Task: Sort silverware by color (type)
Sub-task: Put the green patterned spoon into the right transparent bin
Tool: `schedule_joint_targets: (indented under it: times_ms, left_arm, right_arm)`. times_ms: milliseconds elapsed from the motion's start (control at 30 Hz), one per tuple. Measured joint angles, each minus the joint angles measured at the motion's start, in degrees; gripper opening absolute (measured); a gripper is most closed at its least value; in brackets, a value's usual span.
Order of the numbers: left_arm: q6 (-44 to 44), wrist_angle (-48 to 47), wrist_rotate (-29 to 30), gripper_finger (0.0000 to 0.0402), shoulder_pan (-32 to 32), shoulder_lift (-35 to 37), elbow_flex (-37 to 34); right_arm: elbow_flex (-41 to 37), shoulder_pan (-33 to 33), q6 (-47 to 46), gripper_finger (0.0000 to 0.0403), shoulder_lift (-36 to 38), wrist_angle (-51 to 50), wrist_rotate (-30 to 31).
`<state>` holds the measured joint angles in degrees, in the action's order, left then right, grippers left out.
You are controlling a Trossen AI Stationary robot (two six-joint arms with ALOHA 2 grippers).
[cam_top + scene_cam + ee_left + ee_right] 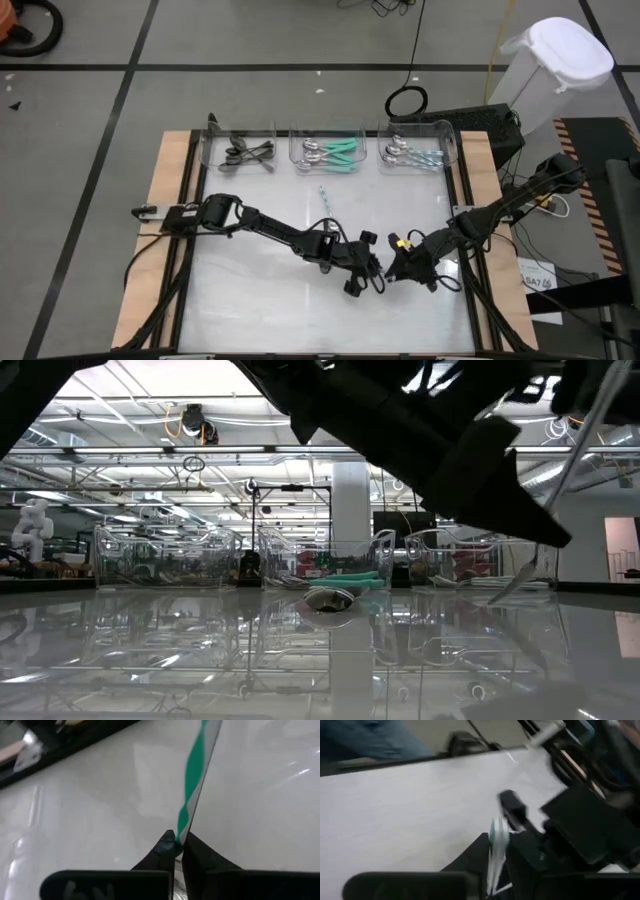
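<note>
My two grippers meet over the table's middle, left gripper [372,270] and right gripper [393,268] almost tip to tip. Between them is a silver utensil with a teal-green handle [195,775], lifted off the table; in the low view it slants down below the arms [520,585]. The left gripper is shut on it; the right one is opening. Another teal-handled spoon [325,197] lies flat on the table nearer the far edge [330,598]. Three clear bins at the far edge hold dark utensils [245,152], teal-handled ones [330,152] and pale-blue-handled ones [410,152]. My left gripper [179,845] pinches one end of the teal-green handle [183,831] between its two fingertips. The handle runs straight on from the fingers and is clear of the table. My right gripper [494,865] has the utensil's handle end between its two fingers. Its teal end [497,827] points toward the left gripper's finger [512,812].
The bins stand in a row along the table's far edge [320,130]. A white lidded bin [555,60] and cables lie off the table's far right corner. The white tabletop [250,290] is bare on the near side and to the left.
</note>
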<state>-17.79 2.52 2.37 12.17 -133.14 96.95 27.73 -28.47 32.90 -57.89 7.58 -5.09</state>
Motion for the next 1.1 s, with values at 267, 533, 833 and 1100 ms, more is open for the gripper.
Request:
schedule_joint_targets:
  times_ms: [267, 533, 833, 1100]
  left_arm:
    - [5.76, -4.66, 15.50, 0.0010, -0.31, 0.02, 0.00]
    - [11.13, -14.23, 28.97, 0.0010, -0.37, 0.02, 3.19]
    - [23.81, -40.72, 37.79, 0.0010, -0.06, 0.12, 15.10]
    - [28.93, -47.88, 36.73, 0.0010, 0.28, 0.13, 16.17]
  right_arm:
    - [0.02, -0.04, -12.64, 0.0111, 0.11, -1.25, 13.92]
    - [-0.02, -0.04, -23.40, 0.0158, 0.12, -3.55, 26.83]
    - [0.09, -0.05, -25.83, 0.0175, 0.18, -5.41, 42.42]
    - [0.09, -2.39, -19.57, 0.0168, 0.16, -6.63, 45.01]
